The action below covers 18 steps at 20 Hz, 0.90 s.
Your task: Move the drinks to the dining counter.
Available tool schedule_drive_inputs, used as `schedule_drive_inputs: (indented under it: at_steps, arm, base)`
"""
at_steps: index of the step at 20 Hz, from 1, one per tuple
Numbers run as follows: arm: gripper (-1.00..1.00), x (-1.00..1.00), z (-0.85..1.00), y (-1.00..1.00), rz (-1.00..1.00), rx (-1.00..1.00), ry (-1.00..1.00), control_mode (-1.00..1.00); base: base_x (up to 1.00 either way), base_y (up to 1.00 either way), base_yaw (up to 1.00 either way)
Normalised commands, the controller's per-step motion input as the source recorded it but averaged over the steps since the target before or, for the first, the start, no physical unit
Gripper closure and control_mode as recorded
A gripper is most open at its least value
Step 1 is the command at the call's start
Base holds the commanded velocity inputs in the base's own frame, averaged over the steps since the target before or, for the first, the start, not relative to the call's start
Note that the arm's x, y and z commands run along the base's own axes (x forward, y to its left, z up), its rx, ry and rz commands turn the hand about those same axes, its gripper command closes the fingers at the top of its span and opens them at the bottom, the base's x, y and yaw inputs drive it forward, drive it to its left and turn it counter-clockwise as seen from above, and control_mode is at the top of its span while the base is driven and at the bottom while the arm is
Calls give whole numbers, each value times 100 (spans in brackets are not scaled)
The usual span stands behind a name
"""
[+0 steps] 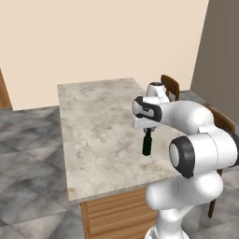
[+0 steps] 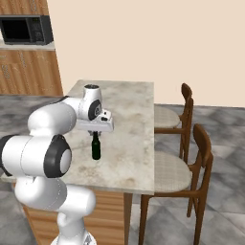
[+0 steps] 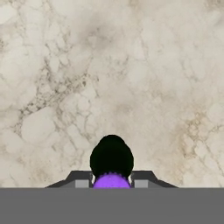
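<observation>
From the left base view we see the gripper pointing straight down over the dining counter, clamped on the neck of the dark bottle, which stands upright with its base on or just above the marble, near the counter's right edge; we cannot tell whether it touches. Two wooden chairs stand beyond that edge. In the right base view we find the same gripper pinching the top of the bottle, which is upright over the middle of the dining counter, well apart from the two chairs drawn up along its right side; a dark microwave sits among the wooden cabinets at upper left. From the hand view we look down the bottle: its purple cap sits between the two fingertips, which are drawn in narrow against it, over veined marble.
</observation>
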Motion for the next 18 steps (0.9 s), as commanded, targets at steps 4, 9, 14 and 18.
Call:
schedule_drive_inputs:
  at_steps: [4,9,14,18]
  arm:
    - [-100,0,0,0,0,0,0,-100]
    - [-100,-1,4,0,0,0,0,-100]
    - [-100,-41,37,-11,0,0,-4,-100]
    - [-100,-97,39,-4,0,0,-10,-100]
  base:
    - [0,0,0]
    - [0,0,0]
    - [0,0,0]
    - [0,0,0]
